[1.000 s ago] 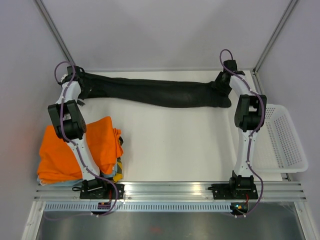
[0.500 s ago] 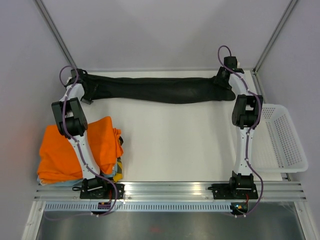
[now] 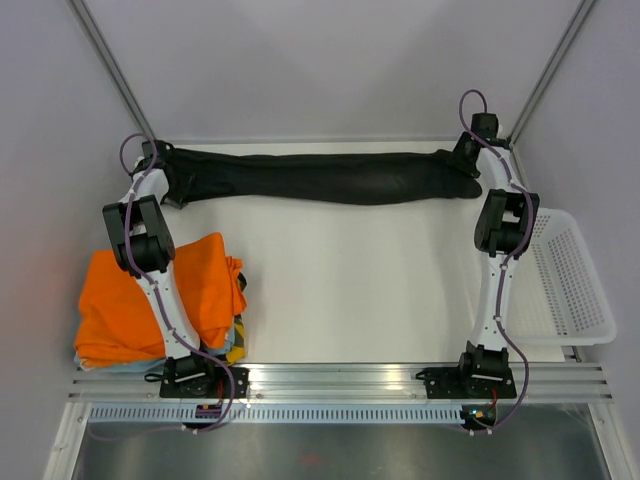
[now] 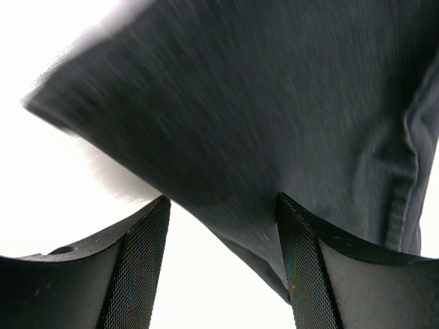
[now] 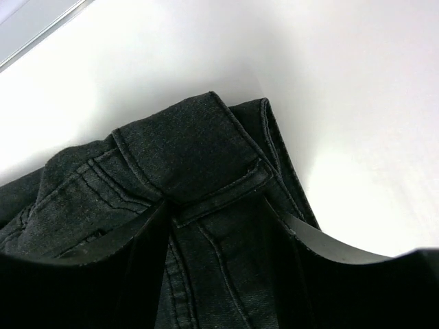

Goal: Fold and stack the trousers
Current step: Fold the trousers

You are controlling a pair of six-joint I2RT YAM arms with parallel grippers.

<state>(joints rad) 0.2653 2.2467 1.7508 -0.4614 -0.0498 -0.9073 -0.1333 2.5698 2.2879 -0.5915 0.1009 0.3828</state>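
The black trousers (image 3: 320, 178) lie stretched in a long band along the table's far edge. Their waist end is at the right, where my right gripper (image 3: 468, 165) is part open around it. The right wrist view shows the waistband and a belt loop (image 5: 192, 157) filling the gap between the jaws of the right gripper (image 5: 219, 260). My left gripper (image 3: 168, 190) is at the trousers' left end. In the left wrist view the left gripper (image 4: 223, 274) is open, and a corner of the dark fabric (image 4: 260, 103) reaches down by the right finger (image 4: 302, 274), with white table showing between the pads.
A bright orange garment (image 3: 150, 300) sits on a small pile of clothes at the table's near left, beside the left arm. A white slatted basket (image 3: 570, 280) hangs off the table's right edge. Enclosure walls stand close behind the trousers.
My right gripper moved right and farther back, dragging the waist end and pulling the trousers straighter. My left gripper shifted slightly to the right and its jaws narrowed.
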